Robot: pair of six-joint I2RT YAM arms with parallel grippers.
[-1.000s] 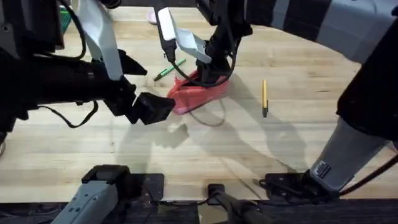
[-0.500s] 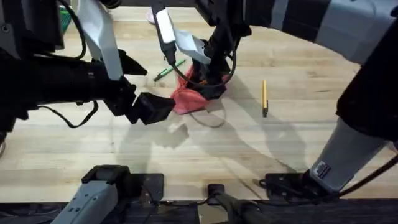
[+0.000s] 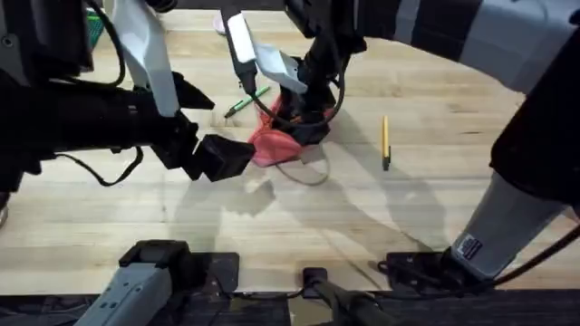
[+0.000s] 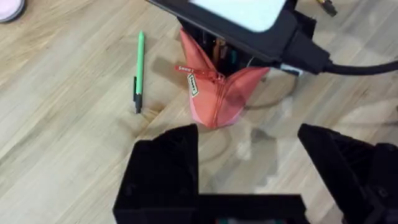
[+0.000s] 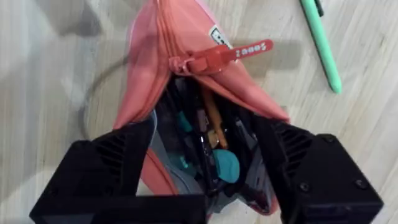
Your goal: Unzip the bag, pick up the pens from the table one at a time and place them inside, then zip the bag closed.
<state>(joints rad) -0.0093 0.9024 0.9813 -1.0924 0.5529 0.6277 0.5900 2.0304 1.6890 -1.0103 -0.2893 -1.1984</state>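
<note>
1. Coral-pink bag bunched near the middle of the table, one end lifted; zipper partly undone, mouth gaping, several pens or tools visible inside in the right wrist view.
2. Red zipper pull tag carrying pale lettering, too small to read; small white label beside the zipper, writing likewise illegible.
3. Right gripper down over the open end of the bag, fingers spread wide on either side of the mouth, pressing against the fabric.
4. Left gripper held well above the table, short of the bag, jaws wide apart, holding nothing.
5. Green pen flat on the table just behind the bag, apart from it.
6. Yellow pen lying alone on the right arm's side, well clear of the bag.
</note>
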